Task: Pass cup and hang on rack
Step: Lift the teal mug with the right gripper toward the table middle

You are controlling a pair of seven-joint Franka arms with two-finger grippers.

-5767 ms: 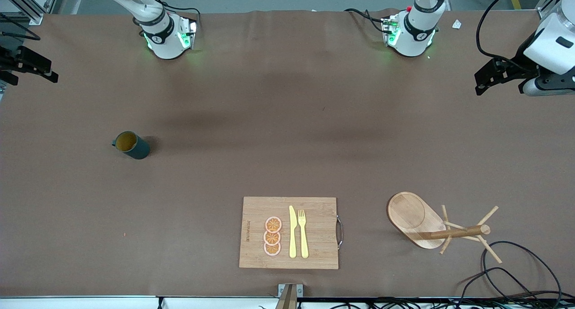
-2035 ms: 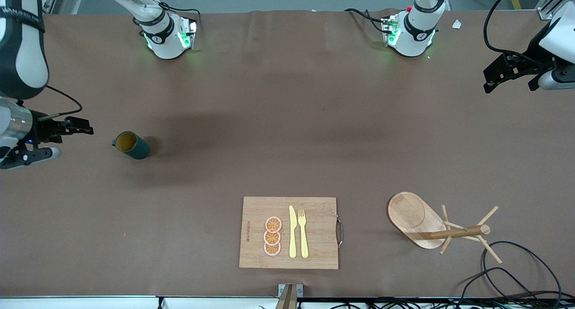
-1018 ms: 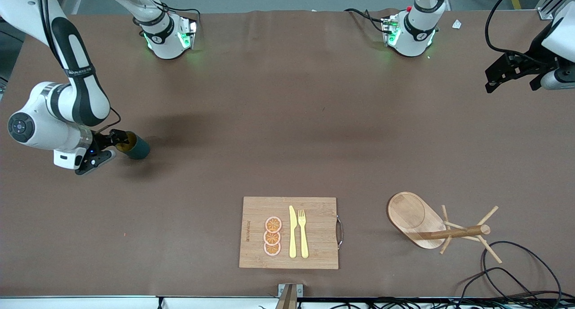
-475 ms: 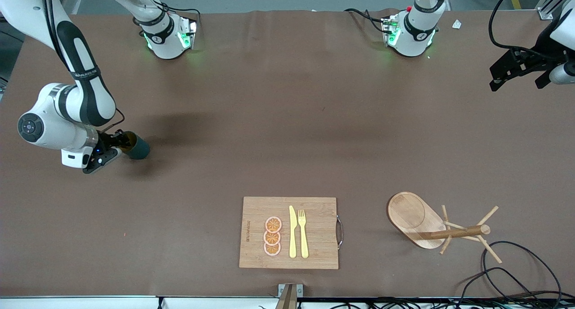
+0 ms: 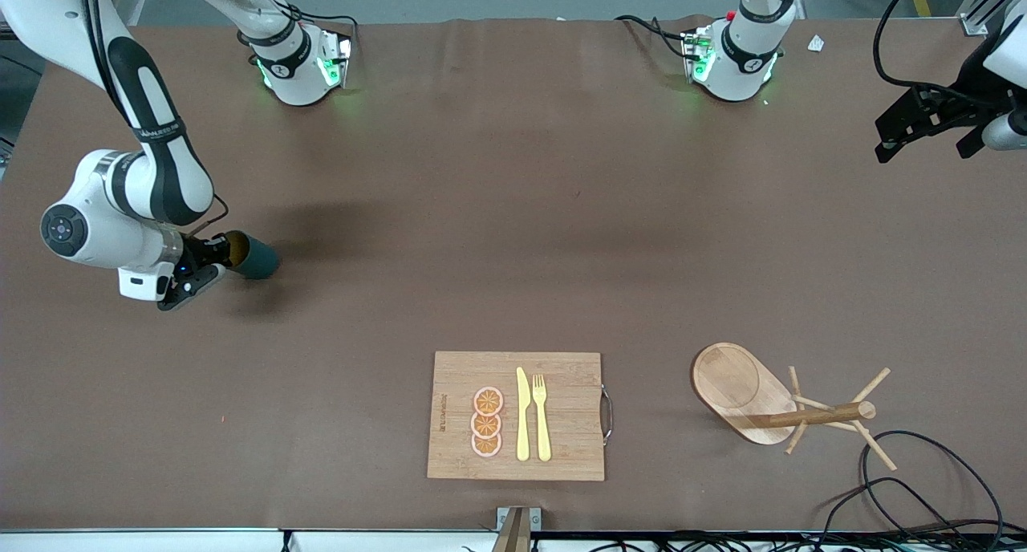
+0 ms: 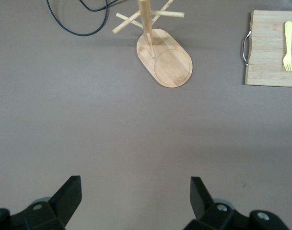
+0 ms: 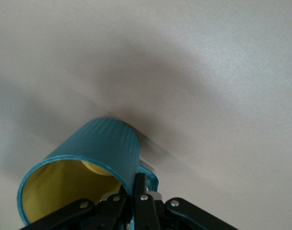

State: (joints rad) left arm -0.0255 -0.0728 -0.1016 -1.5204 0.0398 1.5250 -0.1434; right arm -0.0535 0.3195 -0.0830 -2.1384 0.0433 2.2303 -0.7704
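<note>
Robot lab — covered table point(image 5: 513, 215), loose cables point(image 5: 923, 472)

Cup point(image 5: 255, 257): small dark teal mug, ribbed sides, mustard-yellow inside, loop handle. Upright, mouth facing up; rim pinched by right gripper point(image 5: 215, 257), one finger inside, one outside.

Rack point(image 5: 774, 399): light bamboo mug tree, oval flat base, central post, thin angled pegs. Stands upright toward left arm's end, nearer front camera than cup, well apart from it.

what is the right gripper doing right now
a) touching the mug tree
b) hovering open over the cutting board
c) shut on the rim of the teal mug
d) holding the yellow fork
c: the right gripper is shut on the teal mug, pinching its rim wall.
</note>
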